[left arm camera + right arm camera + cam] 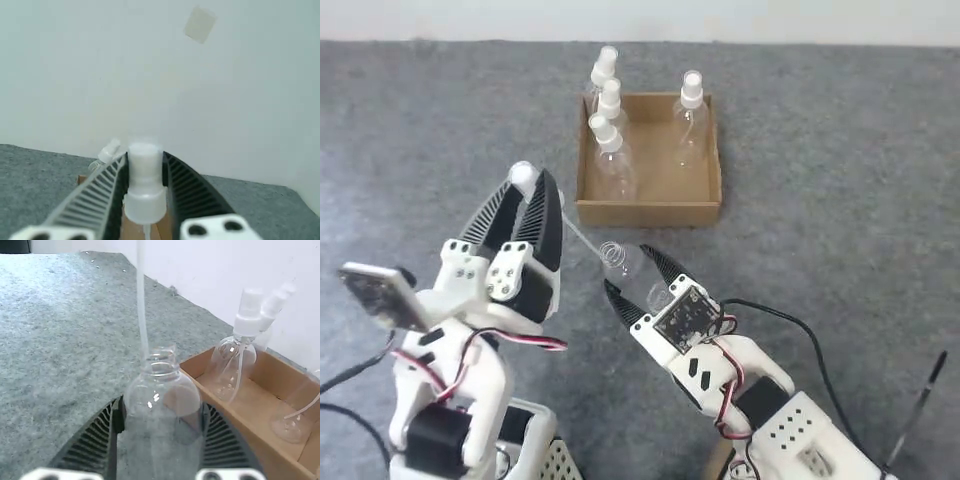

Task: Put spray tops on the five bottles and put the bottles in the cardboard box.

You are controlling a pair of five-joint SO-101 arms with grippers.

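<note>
Meeting the bottle (pixel 161 410) mouth, right wrist view: spray top (pixel 145 185) tube (pixel 142 300).

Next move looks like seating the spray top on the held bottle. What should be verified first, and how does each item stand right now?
1. Left gripper shut on the spray top: ok.
2. Right gripper shut on the bottle: ok.
3. Dip tube lined up with the neck: ok.
4. Tube tip inside the neck: cannot tell.
5. Spray top seated on the neck: not ok, it is held well above.
6. Free space in the cardboard box beside the four capped bottles: ok.
</note>
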